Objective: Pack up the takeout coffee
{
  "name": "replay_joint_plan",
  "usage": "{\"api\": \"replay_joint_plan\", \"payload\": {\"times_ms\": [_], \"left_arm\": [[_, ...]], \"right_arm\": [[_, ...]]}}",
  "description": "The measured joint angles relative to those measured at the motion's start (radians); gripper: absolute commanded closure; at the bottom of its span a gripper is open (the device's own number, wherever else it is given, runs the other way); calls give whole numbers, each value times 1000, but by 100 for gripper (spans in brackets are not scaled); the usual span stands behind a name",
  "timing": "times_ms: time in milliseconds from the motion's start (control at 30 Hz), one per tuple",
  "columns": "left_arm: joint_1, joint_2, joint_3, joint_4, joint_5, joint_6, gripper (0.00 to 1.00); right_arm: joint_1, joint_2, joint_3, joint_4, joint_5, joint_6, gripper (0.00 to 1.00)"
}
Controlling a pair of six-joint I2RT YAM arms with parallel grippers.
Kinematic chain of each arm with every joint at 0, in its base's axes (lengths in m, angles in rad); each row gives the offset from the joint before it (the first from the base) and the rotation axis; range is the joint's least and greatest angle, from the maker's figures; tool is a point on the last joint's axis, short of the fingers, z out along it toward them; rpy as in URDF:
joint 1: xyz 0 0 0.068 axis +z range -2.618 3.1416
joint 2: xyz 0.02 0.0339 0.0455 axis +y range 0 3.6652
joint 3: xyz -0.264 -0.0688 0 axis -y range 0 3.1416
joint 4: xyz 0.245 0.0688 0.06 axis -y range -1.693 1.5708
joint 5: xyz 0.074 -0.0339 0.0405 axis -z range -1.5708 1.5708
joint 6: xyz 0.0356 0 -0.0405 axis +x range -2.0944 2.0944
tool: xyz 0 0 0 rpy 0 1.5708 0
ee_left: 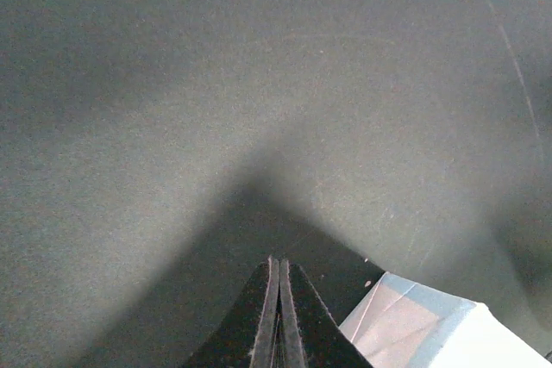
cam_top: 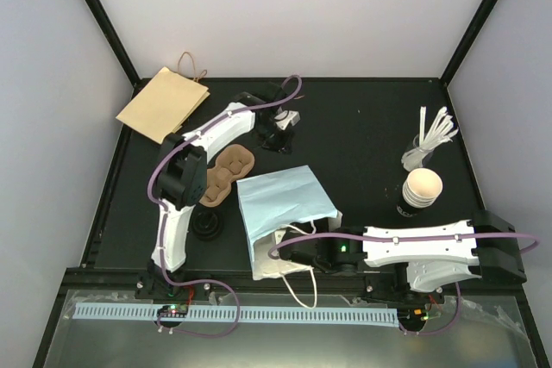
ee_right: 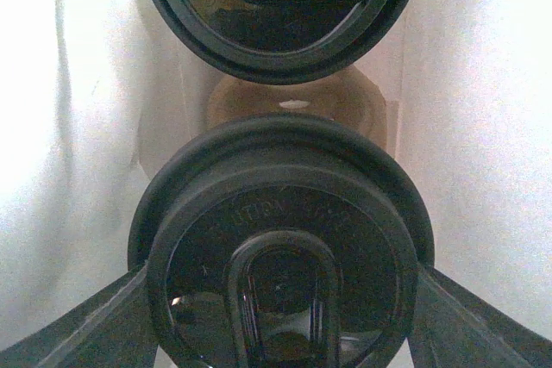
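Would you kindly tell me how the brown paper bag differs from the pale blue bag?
The brown paper bag lies flat in the far left corner; the pale blue bag lies mid-table, mouth open toward the right arm. The right gripper holds the takeout coffee inside the pale blue bag; nothing reaches the brown paper bag. Both have loop handles.

The table [cam_top: 362, 127] is matte black, the blue bag [cam_top: 285, 200] pale, the paper bag [cam_top: 164, 102] plain brown. The takeout coffee [ee_right: 280, 299] has a glossy black lid [ee_right: 285, 204].

Your takeout coffee [ee_right: 280, 239] sits inside the bag [cam_top: 285, 200], another lidded cup [ee_right: 280, 6] behind it. The cup tray [cam_top: 226, 174] lies just left of the bag, the cup stack [cam_top: 423, 187] well right.
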Motion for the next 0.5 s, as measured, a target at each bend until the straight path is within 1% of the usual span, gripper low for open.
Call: {"api": "replay_joint_plan", "payload": {"times_ms": [333, 500], "left_arm": [[-13, 87, 0, -9, -3, 8, 99], [-13, 106, 0, -26, -3, 18, 99]], "right_arm": [[-1, 11, 0, 3, 0, -3, 47], [-8, 25, 0, 16, 1, -6, 47]]}}
